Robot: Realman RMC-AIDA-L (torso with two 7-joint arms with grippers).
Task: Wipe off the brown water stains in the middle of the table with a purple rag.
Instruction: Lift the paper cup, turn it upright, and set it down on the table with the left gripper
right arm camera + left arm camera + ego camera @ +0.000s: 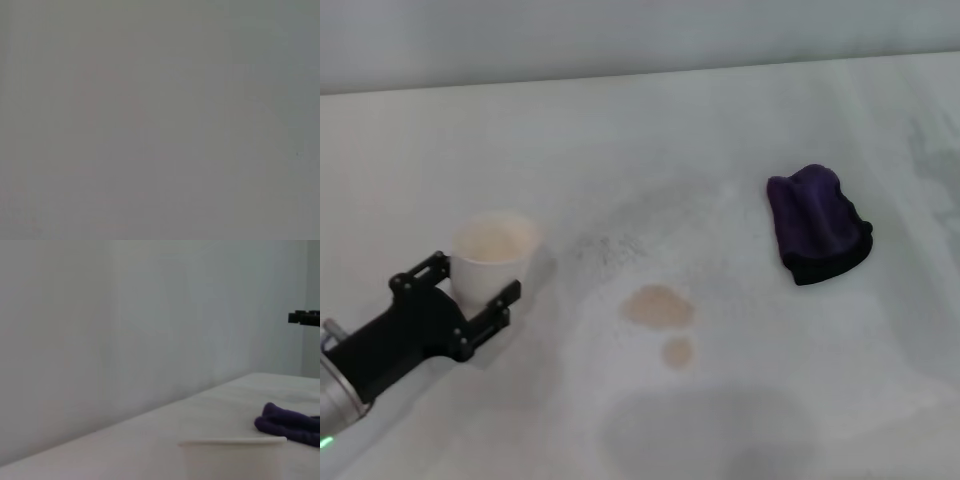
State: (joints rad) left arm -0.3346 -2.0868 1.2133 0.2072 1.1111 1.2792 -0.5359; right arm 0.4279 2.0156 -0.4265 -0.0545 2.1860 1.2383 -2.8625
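The brown water stains lie mid-table: a larger oval blotch (658, 306) and a small round dot (677, 352) just nearer to me. The purple rag (817, 224), bunched with a black edge, lies on the white table (740, 120) to the right of the stains; it also shows in the left wrist view (290, 424). My left gripper (480, 278) reaches in from the lower left and sits around a white paper cup (495, 255), well left of the stains. My right gripper does not show in the head view.
The cup's rim (232, 442) shows at the bottom of the left wrist view. A small black part (304, 317) sticks in at that view's edge, above the rag. A pale wall (620, 35) runs behind the table. The right wrist view shows only plain grey.
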